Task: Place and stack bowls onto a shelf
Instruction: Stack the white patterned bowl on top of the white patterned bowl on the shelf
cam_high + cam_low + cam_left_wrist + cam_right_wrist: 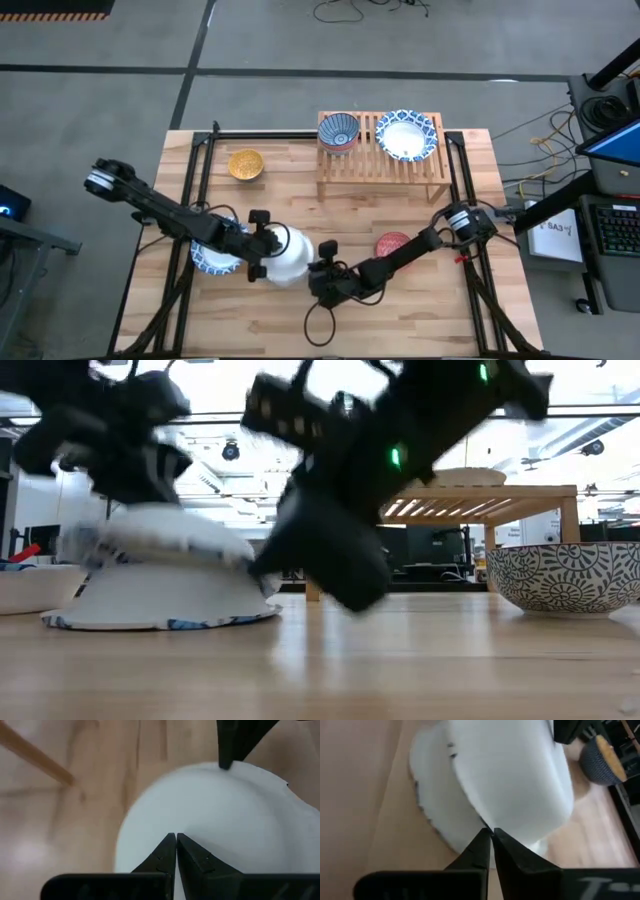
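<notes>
Pickup step: both end effectors, left (268,252) and right (318,268), shut against upturned white bowl (288,255) near tabletop's front edge. Next, probably open both end effectors.

I have both arms reaching in toward the middle of the near side. My left arm stretches in from the far left, elbow low, its left claw (268,246) pointing right with the fingers (167,851) pressed tight together. My right arm folds in from the right edge, forearm angled down and left, and its right claw (318,275) is pinched shut as well, tips meeting, close to the left one.
</notes>
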### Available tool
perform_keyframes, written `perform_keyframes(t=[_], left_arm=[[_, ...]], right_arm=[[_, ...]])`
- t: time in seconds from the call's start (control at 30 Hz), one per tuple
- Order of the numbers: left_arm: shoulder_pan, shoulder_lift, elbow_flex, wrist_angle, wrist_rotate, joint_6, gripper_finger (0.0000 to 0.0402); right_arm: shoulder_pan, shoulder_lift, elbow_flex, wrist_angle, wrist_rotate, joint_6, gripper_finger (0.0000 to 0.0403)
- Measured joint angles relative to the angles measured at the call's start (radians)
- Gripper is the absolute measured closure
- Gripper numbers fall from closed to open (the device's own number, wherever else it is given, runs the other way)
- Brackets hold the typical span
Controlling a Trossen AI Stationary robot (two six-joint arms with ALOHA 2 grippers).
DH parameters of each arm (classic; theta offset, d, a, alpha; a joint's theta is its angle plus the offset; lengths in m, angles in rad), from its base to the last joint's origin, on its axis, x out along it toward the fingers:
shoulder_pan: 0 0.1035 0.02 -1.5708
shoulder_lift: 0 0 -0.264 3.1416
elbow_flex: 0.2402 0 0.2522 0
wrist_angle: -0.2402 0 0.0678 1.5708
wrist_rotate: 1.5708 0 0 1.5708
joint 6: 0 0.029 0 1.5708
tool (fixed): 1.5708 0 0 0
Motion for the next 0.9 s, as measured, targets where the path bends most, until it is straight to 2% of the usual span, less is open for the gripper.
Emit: perform_keyframes(t=[0.17, 0.27, 0.33, 0.4, 0.47, 0.53, 0.73, 0.9], left_arm=[[0.000, -0.051, 0.110, -0.089, -0.034, 0.079, 0.0401], [0.000, -0.079, 0.158, -0.147, 0.012, 0.104, 0.0399], [0.000, -0.093, 0.205, -0.256, 0.018, 0.135, 0.0390], [0.000, -0.112, 0.259, -0.342, -0.020, 0.156, 0.0373], [0.002, -0.132, 0.309, -0.386, -0.058, 0.189, 0.0351], [0.002, -0.150, 0.336, -0.388, -0.055, 0.211, 0.0324], [0.002, -0.173, 0.309, -0.371, -0.006, 0.250, 0.0237], [0.000, -0.173, 0.208, -0.266, -0.005, 0.250, 0.0216]], right_arm=[[-0.006, -0.083, 0.003, -0.045, -0.006, 0.075, 0.0394], [-0.020, -0.145, 0.003, -0.067, -0.034, 0.130, 0.0394], [-0.038, -0.194, 0.001, -0.090, -0.109, 0.178, 0.0394], [-0.061, -0.229, 0.001, -0.100, -0.210, 0.237, 0.0394], [-0.083, -0.250, 0.000, -0.113, -0.278, 0.287, 0.0394], [-0.098, -0.259, -0.001, -0.115, -0.304, 0.320, 0.0395], [-0.110, -0.264, -0.002, -0.124, -0.306, 0.335, 0.0395], [-0.111, -0.264, -0.002, -0.143, -0.306, 0.360, 0.0395]])
